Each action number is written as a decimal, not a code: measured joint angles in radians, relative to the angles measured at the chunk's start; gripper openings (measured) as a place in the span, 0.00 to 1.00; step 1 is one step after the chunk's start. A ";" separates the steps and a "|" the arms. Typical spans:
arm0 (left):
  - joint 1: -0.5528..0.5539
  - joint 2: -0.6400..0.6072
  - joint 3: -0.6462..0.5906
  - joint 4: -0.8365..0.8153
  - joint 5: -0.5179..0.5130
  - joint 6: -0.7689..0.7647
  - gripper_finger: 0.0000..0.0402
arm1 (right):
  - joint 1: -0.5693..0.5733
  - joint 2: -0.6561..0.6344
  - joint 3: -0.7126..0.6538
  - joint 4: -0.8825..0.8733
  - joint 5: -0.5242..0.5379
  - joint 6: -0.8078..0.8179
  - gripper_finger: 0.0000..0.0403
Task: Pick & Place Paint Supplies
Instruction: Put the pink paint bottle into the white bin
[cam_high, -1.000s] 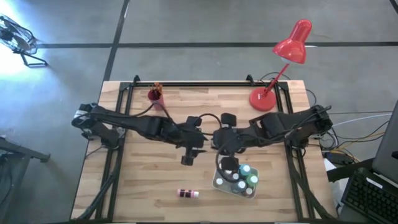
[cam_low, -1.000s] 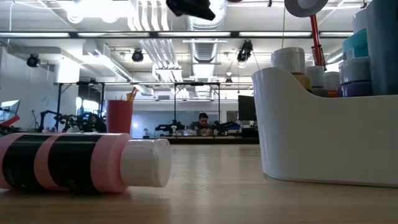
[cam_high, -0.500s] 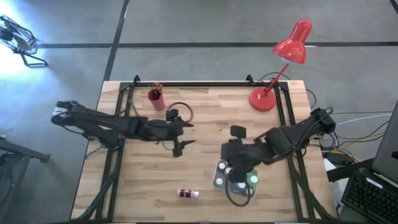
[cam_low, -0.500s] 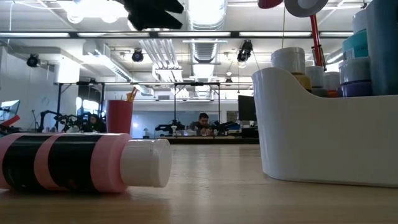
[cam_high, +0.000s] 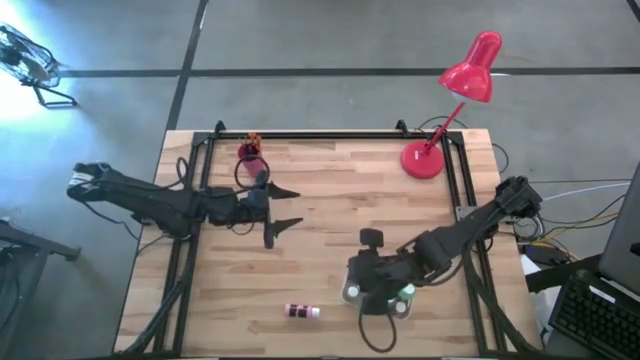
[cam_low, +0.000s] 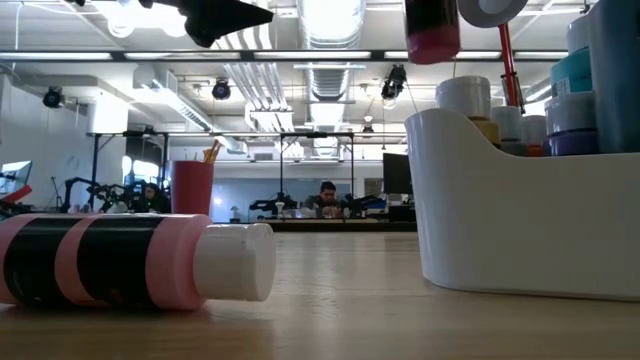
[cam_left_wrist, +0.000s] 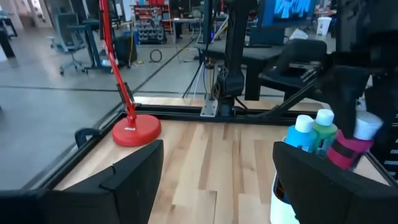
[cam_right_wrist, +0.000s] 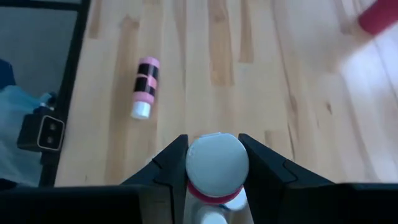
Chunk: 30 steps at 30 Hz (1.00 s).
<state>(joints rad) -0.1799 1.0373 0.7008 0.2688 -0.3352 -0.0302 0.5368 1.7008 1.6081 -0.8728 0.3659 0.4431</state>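
Note:
My right gripper (cam_right_wrist: 217, 171) is shut on a pink-and-black paint bottle and hovers over the white caddy (cam_high: 350, 294) near the table's near edge. In the low view, the bottle's lower end (cam_low: 432, 28) hangs above the caddy (cam_low: 520, 220), which holds several white-capped bottles (cam_left_wrist: 314, 130). A second pink-and-black bottle (cam_high: 302, 311) lies on its side on the table left of the caddy (cam_low: 130, 260). My left gripper (cam_high: 285, 208) is open over the table's left half and holds nothing. A red cup (cam_high: 250, 152) with brushes stands at the far edge. My right gripper pinches the bottle at its top end, with one finger (cam_right_wrist: 169, 168) on each side just below the white cap (cam_right_wrist: 217, 160). The fingers come from above, pointing down. The bottle is upright, cap up, lifted clear above the caddy, with its pink bottom end (cam_low: 432, 45) lowest.
A red desk lamp (cam_high: 455, 100) stands at the far right corner on its round base (cam_left_wrist: 135, 130). Black frame rails (cam_high: 320, 135) run along the table's far edge and sides. Bare wood lies between the two arms.
The two grippers were close together at the table's middle. My left arm has drawn back toward the left edge, its gripper open. My right gripper has swung toward the near edge and down over the caddy, carrying the bottle, whose lower end now shows in the low view.

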 joint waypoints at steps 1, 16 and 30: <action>0.000 -0.003 -0.006 0.007 -0.001 0.009 0.77 | 0.003 -0.005 -0.023 0.034 0.000 -0.011 0.27; 0.001 -0.004 -0.014 0.055 -0.004 0.027 0.77 | 0.017 -0.203 -0.404 0.403 -0.031 -0.108 0.27; 0.001 -0.004 -0.017 0.105 -0.005 0.026 0.77 | 0.017 -0.212 -0.554 0.553 -0.091 -0.114 0.27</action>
<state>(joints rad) -0.1787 1.0332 0.6842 0.3742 -0.3401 -0.0044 0.5537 1.4887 1.0544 -0.3200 0.2747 0.3286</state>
